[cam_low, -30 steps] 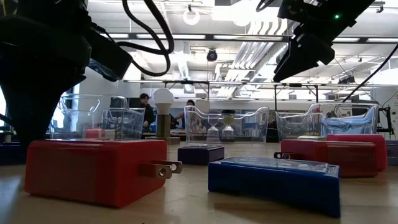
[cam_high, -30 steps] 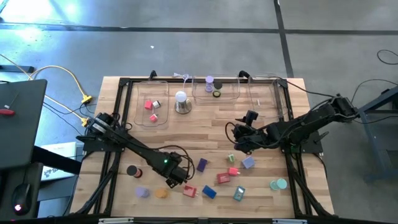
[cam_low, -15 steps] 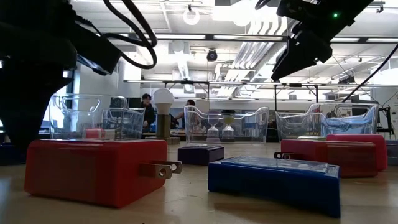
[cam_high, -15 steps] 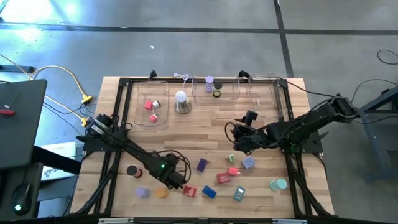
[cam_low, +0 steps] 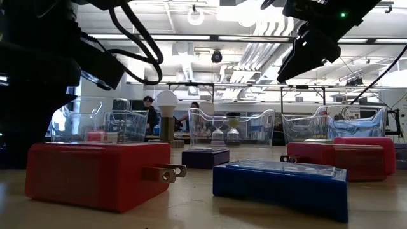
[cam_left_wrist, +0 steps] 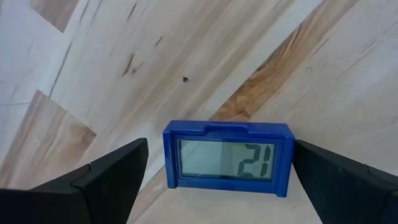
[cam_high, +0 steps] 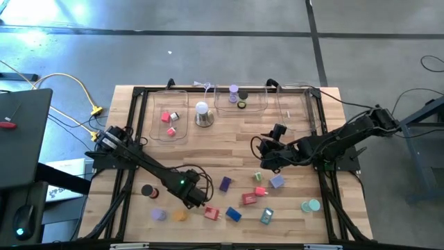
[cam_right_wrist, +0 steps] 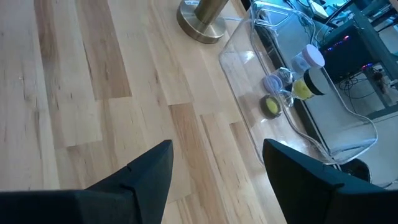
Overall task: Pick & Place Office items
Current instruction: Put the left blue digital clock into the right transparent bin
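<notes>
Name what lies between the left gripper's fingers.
A blue clock lies on the table between the open left gripper's fingers, untouched; the left wrist view shows it.

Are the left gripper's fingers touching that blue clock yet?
Apart. In the left wrist view the left gripper is open, and bare wood shows between the blue clock and one of the fingers flanking it.

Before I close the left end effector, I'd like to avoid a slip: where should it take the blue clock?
Probably across the blue clock's two short ends, from straight above. It lies flat, display up, already between the open left end effector's fingers.
</notes>
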Controlling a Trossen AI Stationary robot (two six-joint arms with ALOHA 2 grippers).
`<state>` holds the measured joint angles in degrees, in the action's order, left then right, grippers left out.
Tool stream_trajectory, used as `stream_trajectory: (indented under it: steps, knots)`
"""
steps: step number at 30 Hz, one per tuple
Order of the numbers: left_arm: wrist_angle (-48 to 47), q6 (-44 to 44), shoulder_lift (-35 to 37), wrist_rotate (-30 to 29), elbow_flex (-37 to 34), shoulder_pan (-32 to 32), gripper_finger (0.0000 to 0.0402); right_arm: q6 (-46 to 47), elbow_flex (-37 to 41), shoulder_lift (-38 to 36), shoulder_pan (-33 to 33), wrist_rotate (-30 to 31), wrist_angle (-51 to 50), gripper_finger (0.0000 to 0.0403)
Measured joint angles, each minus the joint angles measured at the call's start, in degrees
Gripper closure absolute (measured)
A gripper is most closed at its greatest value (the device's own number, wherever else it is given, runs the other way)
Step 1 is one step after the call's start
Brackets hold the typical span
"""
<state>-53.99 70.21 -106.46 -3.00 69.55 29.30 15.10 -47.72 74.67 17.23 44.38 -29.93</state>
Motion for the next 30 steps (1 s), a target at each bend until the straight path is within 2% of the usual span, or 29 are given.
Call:
stream_trajectory:
  steps: [5, 9, 12, 17, 24, 30]
  knots:
    - [0.72, 0.01, 0.03, -0.03, -0.28, 0.0, 0.0016, 0.04, 0.0, 0.0, 0.0, -2.94, 0.06, 0.0165]
    - [1.09, 0.09, 0.03, -0.16, -0.32, 0.0, 0.0029, 0.04, 0.0, 0.0, 0.0, -2.98, 0.21, 0.0165]
    - [1.55, 0.1, 0.02, -0.14, -0.32, 0.02, 0.0057, 0.03, 0.0, 0.0, 0.0, -3.0, 0.21, 0.0165]
    - [1.86, -0.27, -0.02, -0.14, -0.32, -0.16, 0.0127, -0.14, 0.0, 0.0, 0.0, -3.0, 0.21, 0.0165]
    - [2.12, -4.19, 0.12, -1.9, -0.24, -0.61, 0.0127, -0.16, 0.0, 0.0, 0.0, -3.0, 0.21, 0.0165]
    - [1.65, -6.36, 4.03, -7.51, -0.39, -0.79, 0.0127, -0.16, 0.0, 0.0, 0.0, -2.98, 0.21, 0.0165]
